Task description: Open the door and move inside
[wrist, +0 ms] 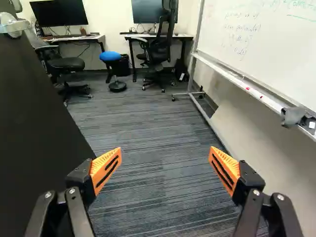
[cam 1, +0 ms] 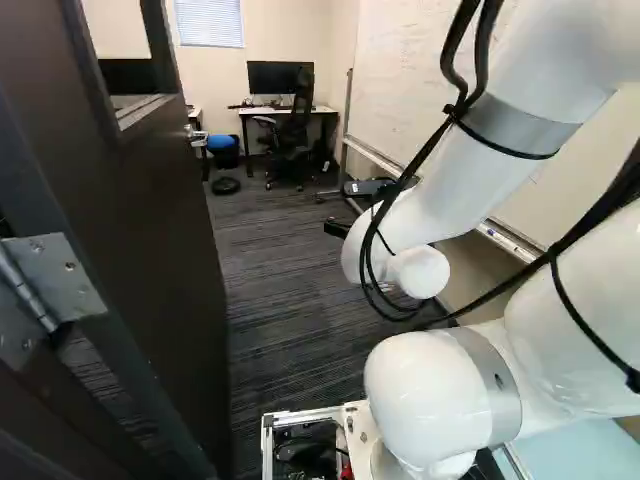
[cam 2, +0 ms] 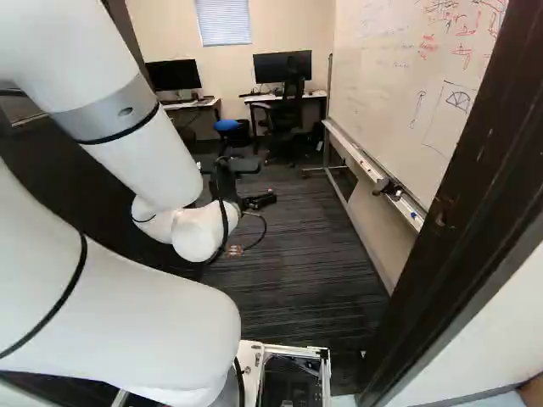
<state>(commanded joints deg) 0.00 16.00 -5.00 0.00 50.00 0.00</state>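
The dark door (cam 1: 165, 230) stands swung open along the left of the left base view, its metal hinge (cam 1: 60, 280) near the foreground. Its handle (cam 1: 190, 131) shows at the far edge. The gripper (cam 2: 259, 201) reaches out over the carpet inside the room, past the door frame (cam 2: 462, 195). In the wrist view the gripper (wrist: 165, 165) has its orange fingers wide apart, with only carpet seen between them. The door's dark face (wrist: 37, 128) rises beside one finger, and part of its metal handle (wrist: 14, 27) shows farther ahead.
A whiteboard (cam 2: 399, 85) on a wheeled stand runs along the right side of the room. Ahead at the far wall are desks (wrist: 158, 36) with monitors, office chairs (wrist: 157, 49) and a blue stool (wrist: 110, 56). The frame's dark post is close on the base's right.
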